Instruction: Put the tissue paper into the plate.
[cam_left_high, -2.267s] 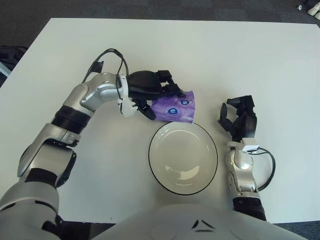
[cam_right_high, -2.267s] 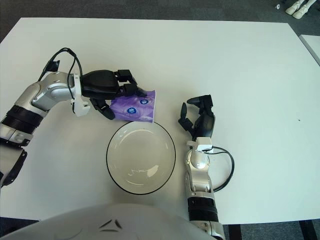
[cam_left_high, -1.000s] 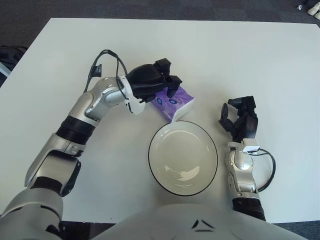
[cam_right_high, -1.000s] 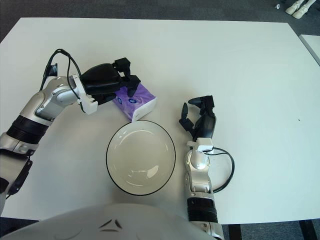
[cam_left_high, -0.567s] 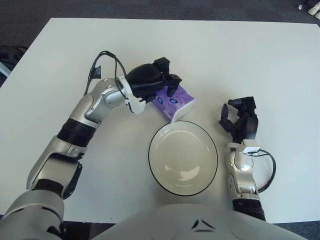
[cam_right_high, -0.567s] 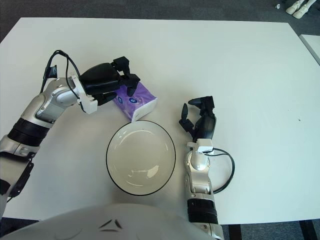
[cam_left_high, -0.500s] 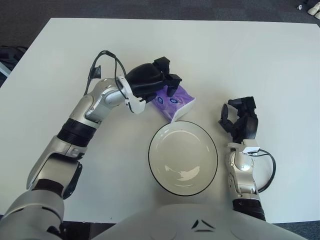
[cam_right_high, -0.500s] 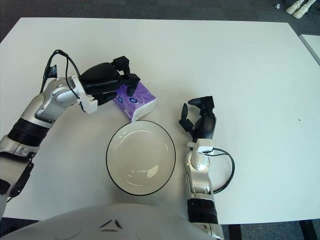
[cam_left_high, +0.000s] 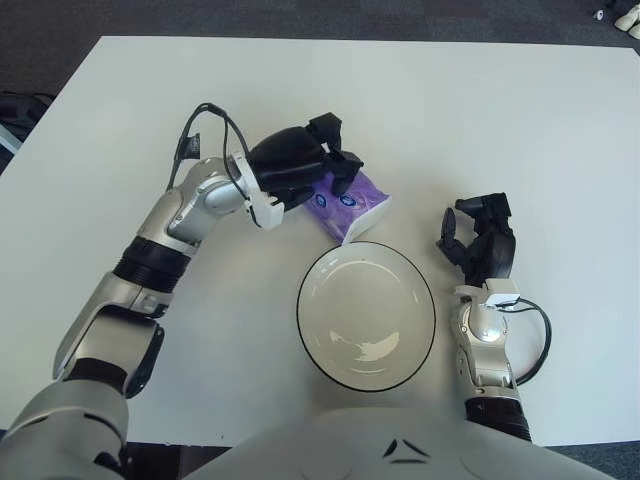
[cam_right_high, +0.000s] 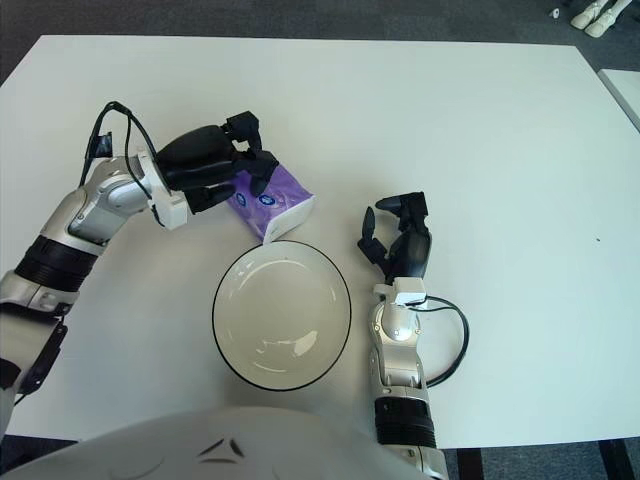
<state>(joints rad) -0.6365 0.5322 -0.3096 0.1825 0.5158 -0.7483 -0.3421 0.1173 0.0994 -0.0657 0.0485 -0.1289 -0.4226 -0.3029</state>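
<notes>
The tissue paper is a purple pack (cam_left_high: 356, 203) with a white end, lying tilted on the table just beyond the far rim of the plate. Its near corner reaches that rim. The plate (cam_left_high: 366, 312) is white and deep with a dark edge, and holds nothing. My left hand (cam_left_high: 318, 183) comes in from the left and covers the pack's far-left end, fingers curled over its top and thumb at its near-left side. My right hand (cam_left_high: 478, 238) shows to the right of the plate, fingers relaxed, holding nothing.
The white table (cam_left_high: 500, 120) stretches wide behind and to both sides of the plate. A black cable (cam_left_high: 541, 345) loops beside my right wrist. Dark floor lies past the table's far edge.
The left hand lifted and turned the pack from flat to tilted, then held it still at the plate's far rim. Lately the wrist has shifted slightly left. The right hand has not moved.
</notes>
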